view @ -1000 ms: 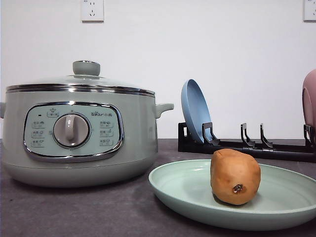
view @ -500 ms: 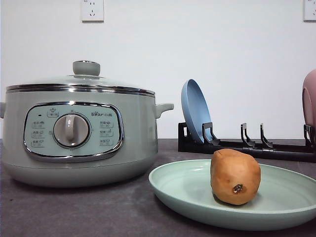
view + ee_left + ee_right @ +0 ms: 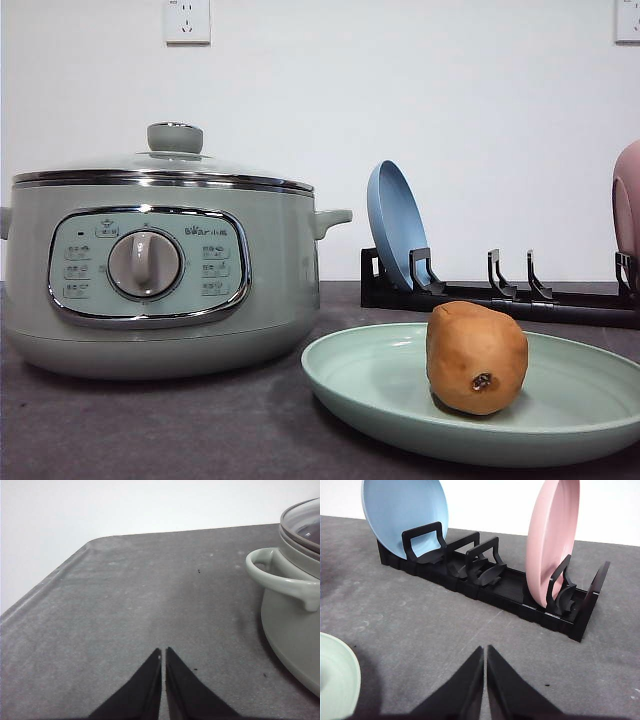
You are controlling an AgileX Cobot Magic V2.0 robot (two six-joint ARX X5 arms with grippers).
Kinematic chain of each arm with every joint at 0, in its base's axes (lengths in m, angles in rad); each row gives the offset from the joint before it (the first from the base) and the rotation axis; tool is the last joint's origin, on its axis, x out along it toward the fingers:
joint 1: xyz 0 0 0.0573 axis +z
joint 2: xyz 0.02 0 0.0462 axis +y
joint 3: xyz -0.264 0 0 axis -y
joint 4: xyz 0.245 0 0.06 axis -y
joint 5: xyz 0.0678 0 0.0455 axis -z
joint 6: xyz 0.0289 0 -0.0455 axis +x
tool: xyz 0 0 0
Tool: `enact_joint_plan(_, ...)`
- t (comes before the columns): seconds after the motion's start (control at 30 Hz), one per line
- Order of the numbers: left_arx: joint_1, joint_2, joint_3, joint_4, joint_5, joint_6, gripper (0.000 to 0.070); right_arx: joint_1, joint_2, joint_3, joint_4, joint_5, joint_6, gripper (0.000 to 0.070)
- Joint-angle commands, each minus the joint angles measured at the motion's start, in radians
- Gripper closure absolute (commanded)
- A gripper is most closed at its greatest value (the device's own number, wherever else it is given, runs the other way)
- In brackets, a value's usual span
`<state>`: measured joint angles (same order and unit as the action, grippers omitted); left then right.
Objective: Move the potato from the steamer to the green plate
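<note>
On the steamer [image 3: 160, 265], the word "Bear" is showing in small letters next to the dial, and its glass lid is sitting on top. My left pincer [image 3: 163, 652] is hanging low over the bare desk [image 3: 125, 605] beside the steamer's handle, tips pressed together. My right pincer [image 3: 485, 650] is also pinched closed on nothing, pointing at the black rack [image 3: 520, 592] with the blue plate [image 3: 405, 510] and pink plate [image 3: 552, 540]. The potato [image 3: 476, 357] is standing on the green plate [image 3: 380, 385], long way up, leaning a little, dark spot facing front.

Blue plate [image 3: 394, 224] and pink plate [image 3: 553, 540] upright in black rack [image 3: 505, 587] on grey tabletop [image 3: 150, 595].
</note>
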<state>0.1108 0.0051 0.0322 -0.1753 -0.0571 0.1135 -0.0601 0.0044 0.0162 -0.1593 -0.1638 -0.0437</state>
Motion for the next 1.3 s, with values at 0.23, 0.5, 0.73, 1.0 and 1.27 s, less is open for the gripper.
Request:
enact_joint_plan(0.23,0.003,-0.002,-0.021,0.015,-0.005,-0.003,0.0696,-0.002,-0.002,-0.005,0.002,0.001,0.013,0.0700)
enact_joint_plan(0.5,0.003,-0.002,-0.021,0.015,-0.005,-0.003,0.0696,-0.002,-0.002,-0.005,0.002,0.001,0.013,0.0700)
enact_joint_plan(0.73,0.003,-0.002,-0.021,0.015,-0.005,-0.003,0.0696,-0.002,-0.002,-0.005,0.002,0.001,0.013,0.0700)
enact_joint_plan(1.0,0.003,-0.002,-0.021,0.015,-0.005,-0.002,0.0696,-0.002,-0.002,-0.005,0.002,0.001,0.013,0.0700)
enact_joint_plan(1.27,0.003,-0.002,-0.021,0.015,-0.005,-0.002,0.0696,-0.002,-0.002,-0.005,0.002,0.001,0.013,0.0700)
